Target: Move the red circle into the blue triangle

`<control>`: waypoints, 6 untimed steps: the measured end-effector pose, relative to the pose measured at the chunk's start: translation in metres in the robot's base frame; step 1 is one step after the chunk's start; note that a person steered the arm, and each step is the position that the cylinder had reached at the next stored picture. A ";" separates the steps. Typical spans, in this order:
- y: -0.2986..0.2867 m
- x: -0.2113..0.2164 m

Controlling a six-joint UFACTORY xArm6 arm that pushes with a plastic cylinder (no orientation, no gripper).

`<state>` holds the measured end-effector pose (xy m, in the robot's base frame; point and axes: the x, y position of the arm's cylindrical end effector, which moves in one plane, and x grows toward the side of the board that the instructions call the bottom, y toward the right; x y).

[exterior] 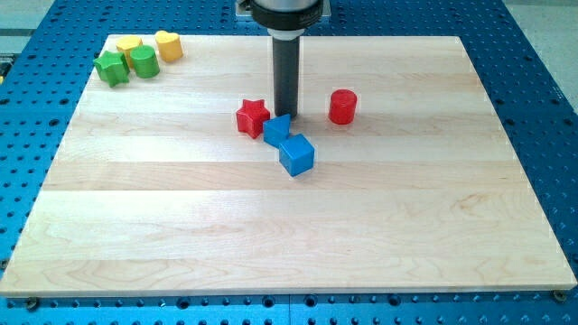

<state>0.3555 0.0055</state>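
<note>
The red circle [342,106] stands right of the board's middle, toward the view's top. The blue triangle [276,129] lies to its left, touching a blue cube [296,154] below it and close to a red star [253,117] on its left. My tip [287,116] comes down from the view's top and sits just above the blue triangle's upper right edge, between the red star and the red circle. The tip is about a block's width left of the red circle and not touching it.
At the view's top left corner of the wooden board [289,235] sit a green star [111,68], a green cylinder [144,60], a yellow block [128,45] and a yellow heart [169,44]. A blue perforated table [542,108] surrounds the board.
</note>
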 end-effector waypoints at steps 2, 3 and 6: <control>0.142 -0.032; 0.087 0.011; 0.085 0.127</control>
